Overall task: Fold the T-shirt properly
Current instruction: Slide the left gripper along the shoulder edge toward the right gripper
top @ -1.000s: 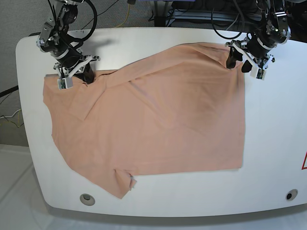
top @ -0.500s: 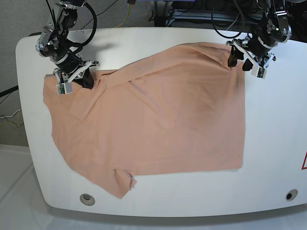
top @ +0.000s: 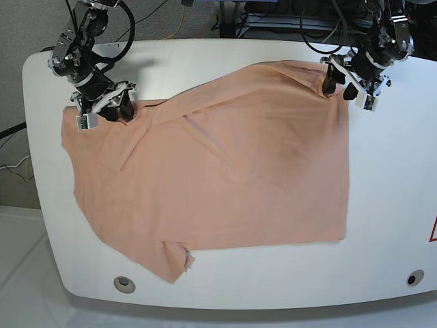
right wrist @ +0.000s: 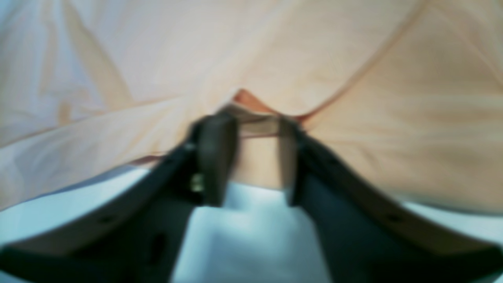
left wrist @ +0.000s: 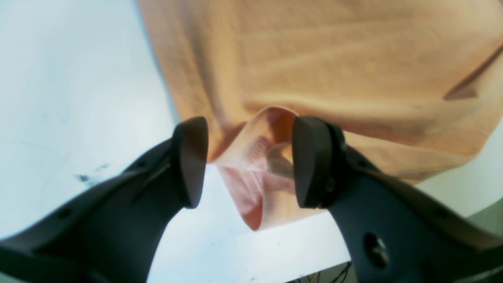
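The peach T-shirt (top: 225,171) lies spread over the white table (top: 389,191), with a sleeve at the front left and loose folds at the back left. My left gripper (top: 343,87) stands at the shirt's back right corner. In the left wrist view it (left wrist: 251,165) is open, and a curled flap of the T-shirt (left wrist: 334,59) sits loose between the jaws. My right gripper (top: 104,109) is at the shirt's back left edge. The right wrist view is blurred; there the gripper (right wrist: 253,157) has its jaws apart, and the T-shirt (right wrist: 353,78) has a raised edge at the tips.
Two round holes (top: 123,283) (top: 414,278) sit near the table's front edge. A red mark (top: 433,231) shows at the right border. Cables and dark equipment (top: 287,17) lie behind the table's back edge.
My right gripper was shut on the shirt's back left edge and now has its jaws apart; it has also shifted slightly back and left. The left gripper has barely moved.
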Controlling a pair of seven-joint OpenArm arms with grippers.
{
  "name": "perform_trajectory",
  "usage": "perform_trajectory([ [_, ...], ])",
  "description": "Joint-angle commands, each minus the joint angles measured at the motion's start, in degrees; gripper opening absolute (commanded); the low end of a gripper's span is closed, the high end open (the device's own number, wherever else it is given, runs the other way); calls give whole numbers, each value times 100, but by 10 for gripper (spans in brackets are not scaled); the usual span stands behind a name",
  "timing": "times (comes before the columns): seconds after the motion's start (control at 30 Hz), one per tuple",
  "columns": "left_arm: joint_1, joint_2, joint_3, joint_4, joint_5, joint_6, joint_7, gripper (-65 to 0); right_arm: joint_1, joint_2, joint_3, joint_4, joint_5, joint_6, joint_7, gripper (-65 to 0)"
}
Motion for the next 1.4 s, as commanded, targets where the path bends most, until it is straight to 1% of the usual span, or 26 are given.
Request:
perform_trajectory([
  [0.0, -19, -67, -33, 84, -77, -3, -130, -329, 41, 54, 36, 136, 79, 36, 142, -362],
  [0.07, -39, -73, 4, 89, -59, -22, -147, -330, 71, 71, -14, 89, 50, 36, 227, -342],
  [0.53, 4, -91, 10, 75, -58, -26, -186, -324, 191, 106, -6, 74, -9, 36, 311, -337],
  [0.57, -255, -15, -12, 34, -46, 12, -91, -330, 99, -88, -36, 33, 12, 14, 93, -346],
  [0.67, -598, 3, -38, -1, -38, 3, -47, -330, 99, -167, -27, 33, 12, 14, 93, -346],
  [1.07, -677, -24, -82, 236, -38, 3, -39, -327, 90, -194, -45, 297, 12, 14, 93, -346],
  [1.13, -677, -24, -82, 342, -38, 3, 5, -327, 82, -194, -45, 359, 12, 14, 93, -346],
  [1.37, -677, 12, -82, 597, -38, 21, 480, -327, 82, -194, -45, 385, 12, 5, 93, -346],
])
